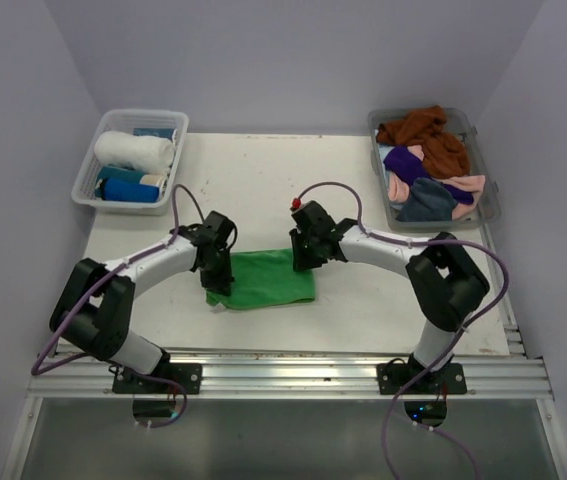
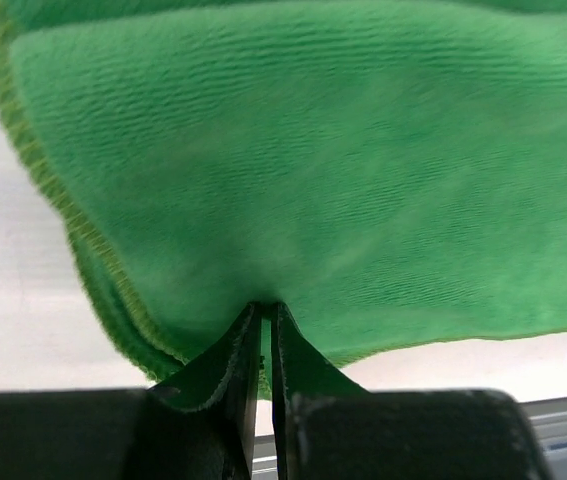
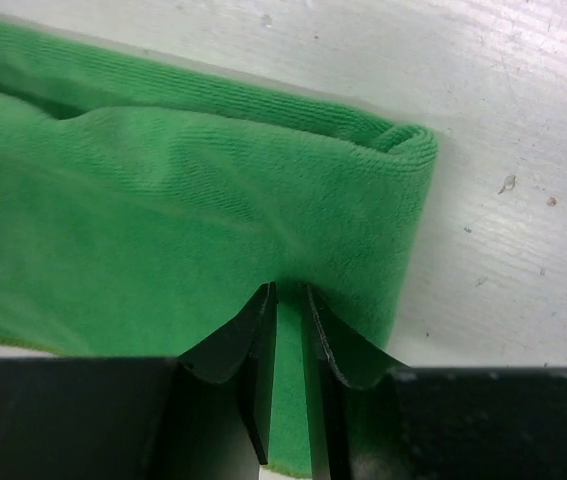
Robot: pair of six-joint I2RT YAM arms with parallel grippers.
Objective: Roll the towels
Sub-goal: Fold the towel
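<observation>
Over green towel [image 1: 268,280], both end effectors [image 2: 263,308] [image 3: 288,292] nearly closed; tub [image 1: 491,192] holds perhaps four towels [image 1: 431,150].

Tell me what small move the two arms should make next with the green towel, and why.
Probably pinch the towel and lift it slightly, together. The left gripper and the right gripper are each nearly shut over the green towel, and it lies folded flat on the table; raising it evenly would likely let the held edge turn over into a roll.
</observation>
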